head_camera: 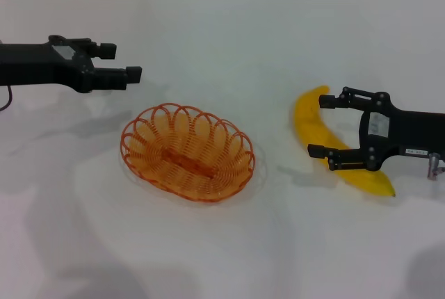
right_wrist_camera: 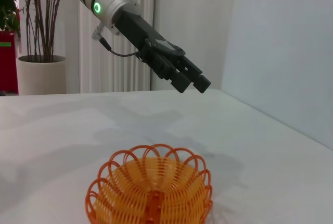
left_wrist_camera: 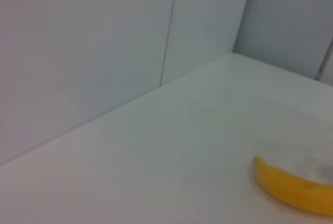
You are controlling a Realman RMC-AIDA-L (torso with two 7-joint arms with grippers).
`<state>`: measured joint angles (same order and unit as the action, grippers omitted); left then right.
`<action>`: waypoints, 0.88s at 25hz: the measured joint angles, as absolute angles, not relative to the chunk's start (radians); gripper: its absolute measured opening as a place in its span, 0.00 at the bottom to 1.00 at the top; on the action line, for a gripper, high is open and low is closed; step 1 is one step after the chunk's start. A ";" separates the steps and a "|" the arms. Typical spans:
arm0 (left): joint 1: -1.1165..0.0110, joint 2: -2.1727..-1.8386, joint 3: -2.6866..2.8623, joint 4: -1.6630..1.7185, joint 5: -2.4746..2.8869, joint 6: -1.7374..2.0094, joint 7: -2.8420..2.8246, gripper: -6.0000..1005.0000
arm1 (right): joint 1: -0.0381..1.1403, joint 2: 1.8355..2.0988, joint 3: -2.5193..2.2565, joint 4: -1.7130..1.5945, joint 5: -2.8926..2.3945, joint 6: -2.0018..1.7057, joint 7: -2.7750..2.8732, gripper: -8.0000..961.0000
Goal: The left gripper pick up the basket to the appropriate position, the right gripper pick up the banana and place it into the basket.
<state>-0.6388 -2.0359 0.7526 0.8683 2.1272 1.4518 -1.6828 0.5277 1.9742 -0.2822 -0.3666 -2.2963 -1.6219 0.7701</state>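
At centre frame the basket (head_camera: 188,151) sat untouched, the left gripper (head_camera: 119,62) hovering open at upper left, while the right gripper (head_camera: 325,126) hovered above the banana (head_camera: 314,128) with fingers wide at right.

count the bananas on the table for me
1. The banana lies on the white table at the robot's right, beneath the open jaws of the right gripper, apart from the basket. None appears hidden.

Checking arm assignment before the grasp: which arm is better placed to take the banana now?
The right. The right gripper is open, with fingers above the banana. The left gripper hangs open beyond the basket, across the table.
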 joint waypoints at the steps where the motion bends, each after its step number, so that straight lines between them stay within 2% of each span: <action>1: -0.639 -2.036 0.755 0.868 2.130 1.452 -1.682 0.59 | 0.528 1.974 -0.282 -0.367 -2.296 -1.622 0.770 0.93; 6: -0.681 -2.032 0.790 0.879 2.244 1.454 -1.698 0.79 | 0.529 1.974 -0.282 -0.367 -2.296 -1.623 0.770 0.93; 11: -0.759 -2.037 0.800 0.879 2.412 1.454 -1.714 0.90 | 0.538 1.974 -0.284 -0.367 -2.296 -1.625 0.770 0.93; 22: -0.799 -2.040 0.875 0.854 2.445 1.417 -1.667 0.89 | 0.543 1.976 -0.282 -0.367 -2.296 -1.625 0.770 0.93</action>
<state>-0.7991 -2.0399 0.8754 0.8544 2.4454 1.4170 -1.6666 0.5431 1.9757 -0.2824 -0.3666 -2.2963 -1.6245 0.7700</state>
